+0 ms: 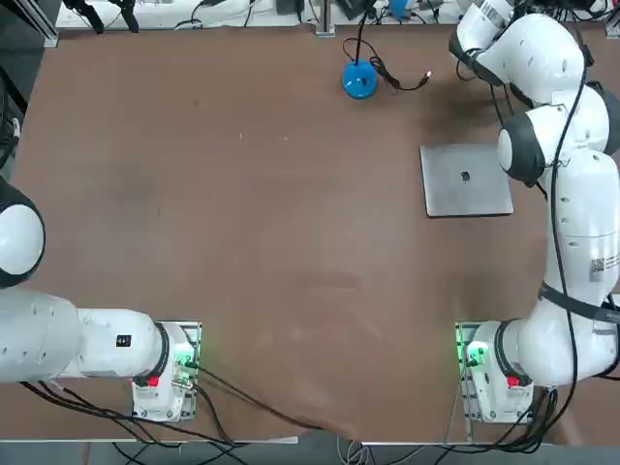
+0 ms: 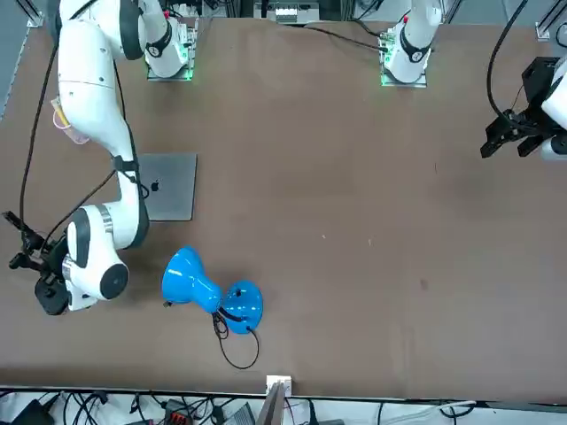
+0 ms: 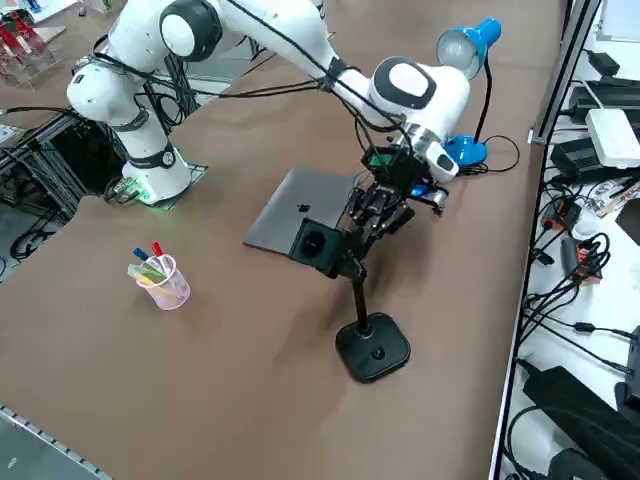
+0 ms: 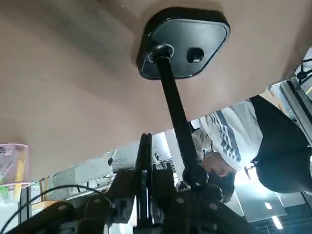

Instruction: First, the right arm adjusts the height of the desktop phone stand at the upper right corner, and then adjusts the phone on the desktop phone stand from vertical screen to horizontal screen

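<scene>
Dark Apple logo [image 1: 465,176], on silver laptop [image 1: 455,199]

The black stand [image 3: 373,348] has a rounded-square base flat on the table and a slightly tilted pole. The stand's head sits above tabletop level beside the right gripper [image 3: 358,226].

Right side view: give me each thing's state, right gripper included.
Right gripper: at the stand's head, apparently closed on it
Phone stand: base flat, pole upright
Phone: none seen on the stand
Laptop: closed, flat
Blue lamp: standing
Pink cup: upright, pens inside
</scene>
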Motion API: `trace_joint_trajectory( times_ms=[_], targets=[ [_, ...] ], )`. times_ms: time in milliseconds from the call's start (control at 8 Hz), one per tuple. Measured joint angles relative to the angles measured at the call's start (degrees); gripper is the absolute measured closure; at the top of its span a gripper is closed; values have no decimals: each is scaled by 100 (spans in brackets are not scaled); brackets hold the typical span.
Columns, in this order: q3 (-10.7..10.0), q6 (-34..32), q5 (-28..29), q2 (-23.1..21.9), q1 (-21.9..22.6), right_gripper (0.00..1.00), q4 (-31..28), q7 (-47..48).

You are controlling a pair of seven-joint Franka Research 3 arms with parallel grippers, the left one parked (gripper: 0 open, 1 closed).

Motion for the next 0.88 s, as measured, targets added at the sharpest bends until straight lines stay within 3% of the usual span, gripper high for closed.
trace_joint_trajectory(
  times_ms=[875],
  targets=[
    [-4,-64,129,-9,-22,83,106,-240]
  ],
)
